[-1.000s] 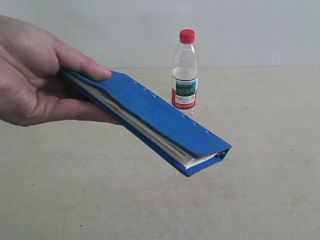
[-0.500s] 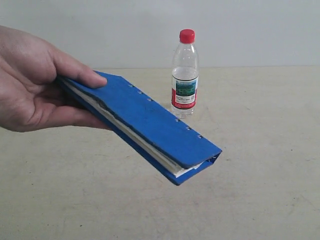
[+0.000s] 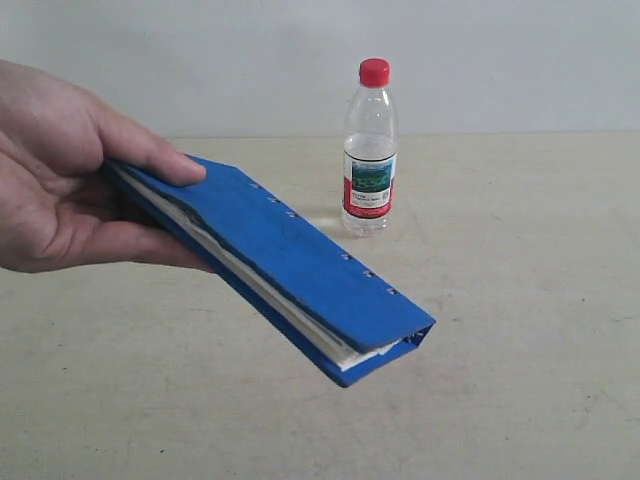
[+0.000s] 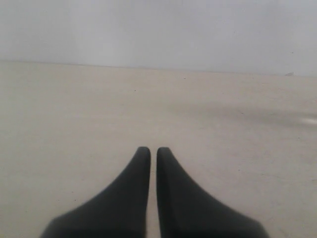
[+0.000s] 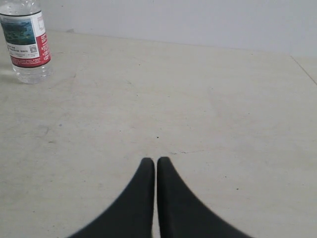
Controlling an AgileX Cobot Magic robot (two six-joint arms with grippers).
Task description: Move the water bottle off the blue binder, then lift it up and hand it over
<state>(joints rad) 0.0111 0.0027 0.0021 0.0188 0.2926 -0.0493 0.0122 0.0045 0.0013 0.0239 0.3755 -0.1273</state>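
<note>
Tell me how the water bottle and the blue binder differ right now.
The water bottle stands upright on the table; the blue binder slants, gripped by a hand. The water bottle is clear and round; the blue binder is opaque and flat. Both are closed.

Table (image 3: 530, 300): beige, matte, faint scuffs and a few dark specks. Bottle (image 3: 370, 150) stands upright on it, cap up, base flat. Table's far edge runs just behind the bottle. Pale glint on the surface just beside the bottle's base.
</note>
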